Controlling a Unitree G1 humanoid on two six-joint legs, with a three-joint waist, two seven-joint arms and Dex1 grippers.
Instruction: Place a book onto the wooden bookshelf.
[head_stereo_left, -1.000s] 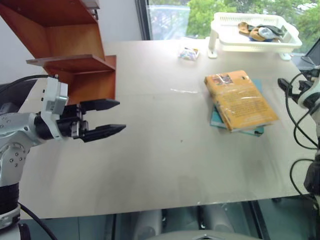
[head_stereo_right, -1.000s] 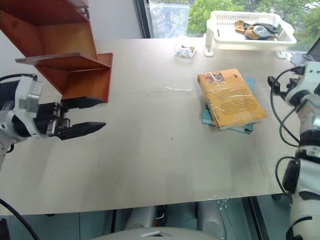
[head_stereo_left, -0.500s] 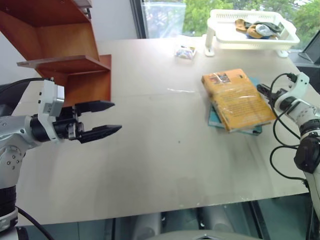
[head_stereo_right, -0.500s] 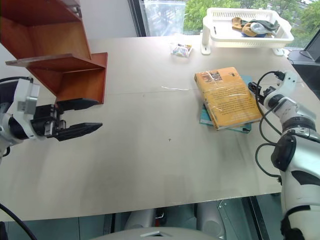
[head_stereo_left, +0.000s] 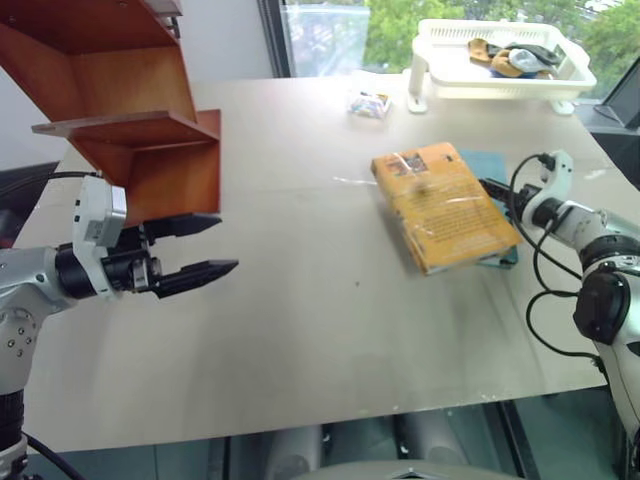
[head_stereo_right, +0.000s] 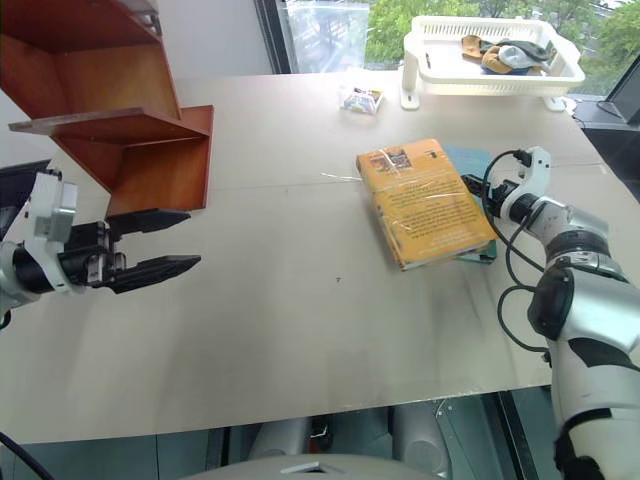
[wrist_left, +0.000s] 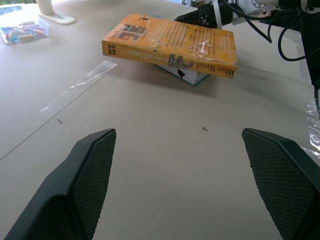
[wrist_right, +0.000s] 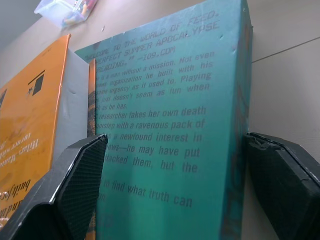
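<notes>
Since a second ago the right gripper has swung in from the table's right edge to the books, and the book has slid left and turned on the teal book beneath it, baring more of that teal cover on the right side. Nearest, the left gripper hovers over the table at the left, its two black fingers spread wide and holding nothing, just in front of the wooden bookshelf. Farther right, the right gripper's fingers stand apart, one on each side of the teal book's end, close to its edges; whether they press it cannot be told. The orange-yellow book lies flat and askew on the teal one, its yellow spine toward the left gripper in the left wrist view, well apart from the bookshelf. Beyond, a small clear packet sits on the table, and a white basket with odds and ends stands at the far edge by the window.
</notes>
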